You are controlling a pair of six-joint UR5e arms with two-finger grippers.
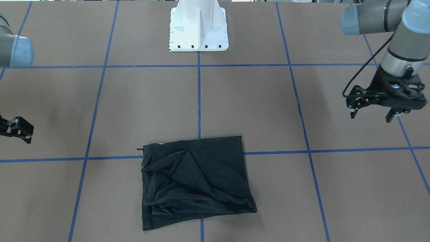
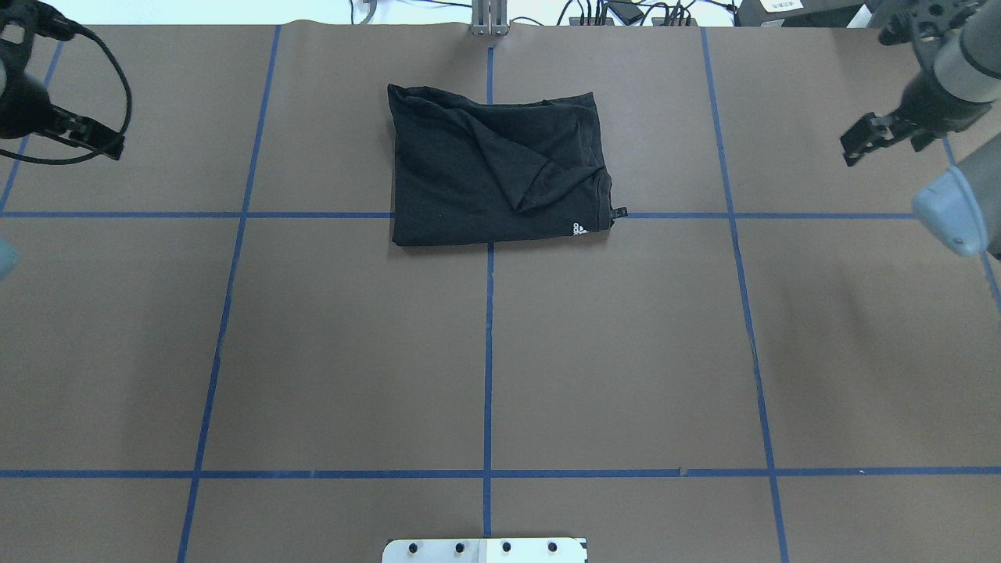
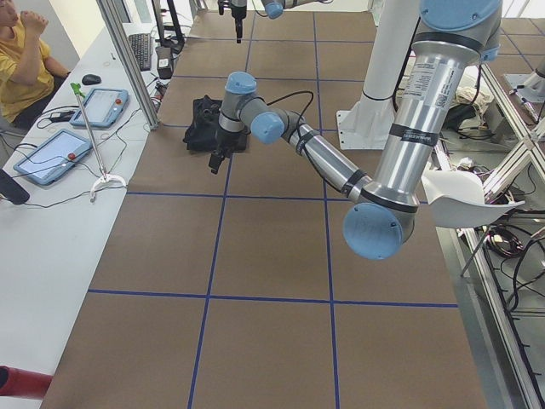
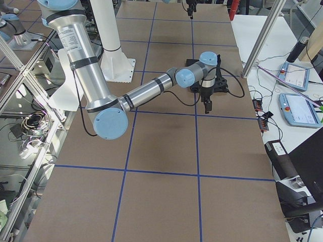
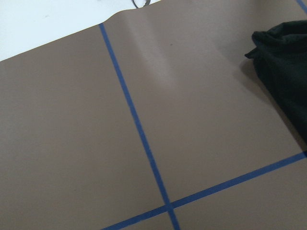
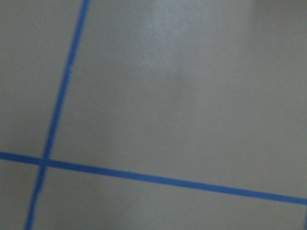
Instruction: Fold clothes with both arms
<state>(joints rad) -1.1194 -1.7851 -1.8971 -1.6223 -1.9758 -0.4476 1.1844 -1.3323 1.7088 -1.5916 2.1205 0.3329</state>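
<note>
Shirt [image 1: 198,181]: folded on worktop [image 1: 268,101], opposite pedestal [image 1: 199,30].
Left gripper [image 1: 371,114]: apart, empty, well aside.
Right gripper [image 2: 860,142]: apart, empty, well aside.

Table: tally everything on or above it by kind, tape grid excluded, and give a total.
Black T-shirt, folded: 1
Robot tools, left tool and right tool, both held off the cloth: 2
White base pedestal: 1
Total: 4
</note>
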